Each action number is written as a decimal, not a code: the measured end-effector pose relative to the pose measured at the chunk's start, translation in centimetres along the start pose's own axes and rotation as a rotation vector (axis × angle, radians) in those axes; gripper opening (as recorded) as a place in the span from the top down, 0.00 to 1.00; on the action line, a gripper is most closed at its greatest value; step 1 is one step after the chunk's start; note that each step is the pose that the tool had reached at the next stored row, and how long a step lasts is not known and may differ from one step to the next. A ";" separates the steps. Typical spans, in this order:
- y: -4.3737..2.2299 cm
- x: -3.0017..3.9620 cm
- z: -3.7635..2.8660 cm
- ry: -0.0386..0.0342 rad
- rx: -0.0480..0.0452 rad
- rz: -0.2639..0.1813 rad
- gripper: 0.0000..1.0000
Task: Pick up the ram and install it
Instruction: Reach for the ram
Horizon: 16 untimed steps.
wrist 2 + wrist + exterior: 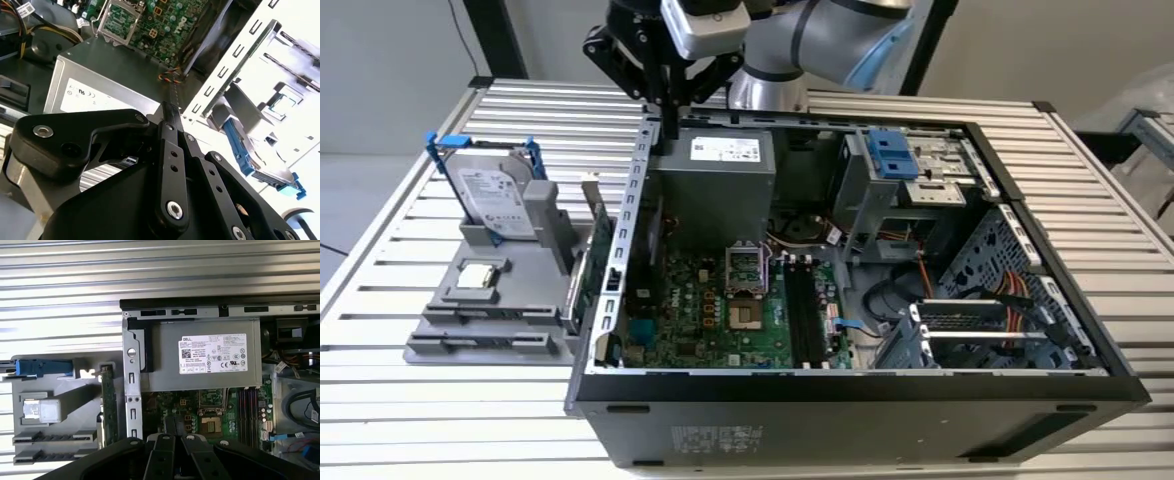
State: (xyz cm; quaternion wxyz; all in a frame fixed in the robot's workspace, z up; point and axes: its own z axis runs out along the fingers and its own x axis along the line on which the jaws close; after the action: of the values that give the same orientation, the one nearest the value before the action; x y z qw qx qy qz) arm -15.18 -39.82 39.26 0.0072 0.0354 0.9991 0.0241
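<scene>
Workcell for ram installation, read from the exterior view's left to its right. At the far left, a grey fixture tray (pixel 420 350) carries an upright hard drive (pixel 494 195) in a blue bracket and a small silver processor chip (pixel 480 275). Its two long holders (pixel 494 343) at the near edge appear to hold nothing. A green expansion card (pixel 584 280) stands on edge between the tray and the open computer case (pixel 854 400).

Above the case's rear wall hangs the gripper (pixel 670 138), pressed together with nothing pinched. In both wrist views the fingers (pixel 170 145) (pixel 171 429) lie flat against each other, pointing down over the grey power supply (pixel 714 190). The gripper touches no part.

Below the power supply lies the motherboard (pixel 707 320) with its processor socket (pixel 744 315). Just right of the socket, a narrow bluish-green strip, judged to be the ram (pixel 790 315), stands along the left side of the black slots (pixel 814 315). It matches their length and is well apart from the gripper.

Progress, as a judgement: pick-up and placement look done, since the stick appears to sit in the slot nearest the socket. Whether it is pressed fully home and latched cannot be told. At the far right stands a perforated drive cage (pixel 987 290) with coloured cables.
</scene>
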 end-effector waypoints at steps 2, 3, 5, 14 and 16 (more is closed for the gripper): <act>-0.01 0.19 0.00 0.0008 0.0001 0.000 1.00; -0.02 0.28 0.00 0.0013 0.0001 0.000 1.00; -0.03 0.46 -0.01 0.0021 0.0001 0.000 1.00; -0.09 1.30 -0.02 0.0063 0.0005 0.000 1.00; -0.10 1.49 -0.02 0.0072 0.0005 0.000 1.00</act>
State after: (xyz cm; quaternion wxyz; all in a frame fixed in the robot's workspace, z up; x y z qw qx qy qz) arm -16.67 -39.82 39.26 0.0036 0.0356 0.9991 0.0239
